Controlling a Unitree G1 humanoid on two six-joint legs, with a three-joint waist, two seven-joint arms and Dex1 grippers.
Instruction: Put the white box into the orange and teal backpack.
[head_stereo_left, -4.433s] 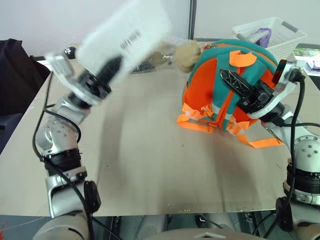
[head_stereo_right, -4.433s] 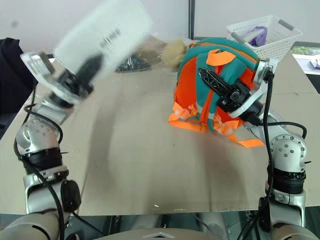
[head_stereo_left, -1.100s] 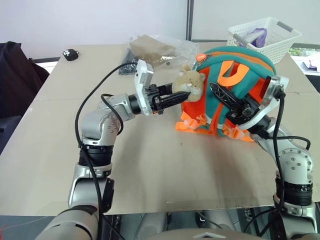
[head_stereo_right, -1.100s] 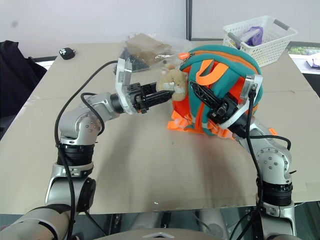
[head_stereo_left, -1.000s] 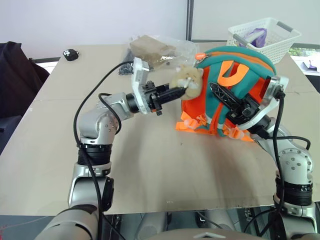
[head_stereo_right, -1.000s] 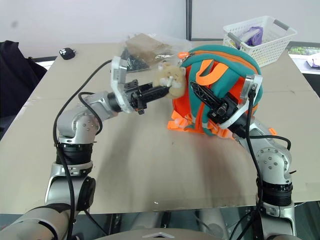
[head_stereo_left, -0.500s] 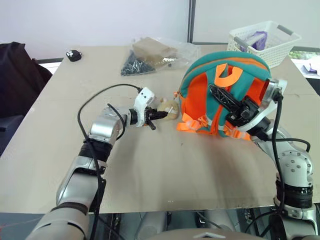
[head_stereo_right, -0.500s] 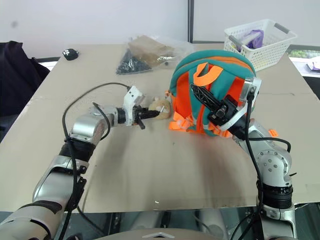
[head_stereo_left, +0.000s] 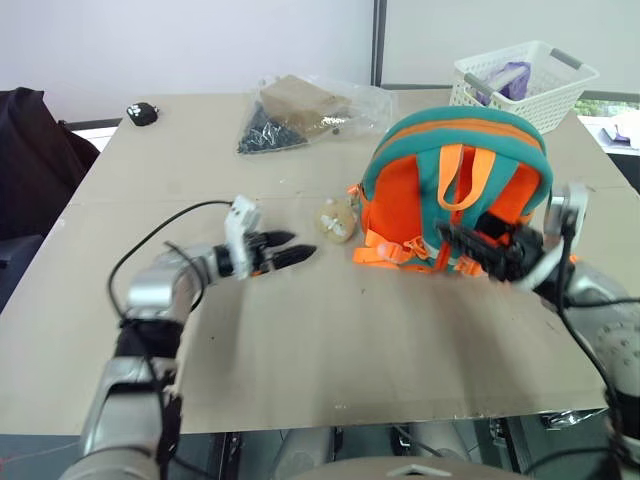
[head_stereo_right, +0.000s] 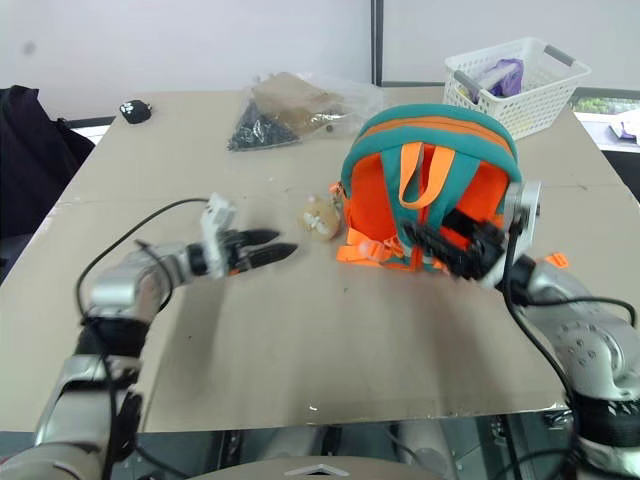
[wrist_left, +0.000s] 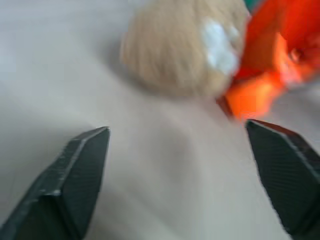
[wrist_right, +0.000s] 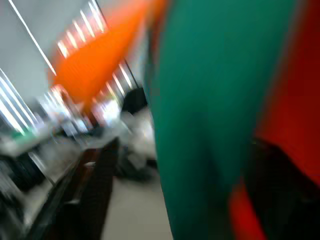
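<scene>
backpack stands upright on the table, closed as far as i can see. white box nowhere on the tabletop; judged already inside. left gripper spread wide, empty, near a tan plush. right gripper parted, empty, by the pack's front.

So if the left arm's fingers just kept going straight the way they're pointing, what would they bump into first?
Most likely the small plush toy lying on the table just ahead of the open left gripper. The backpack sits right behind it. Depth is hard to judge, so they might skim just past the toy.
</scene>
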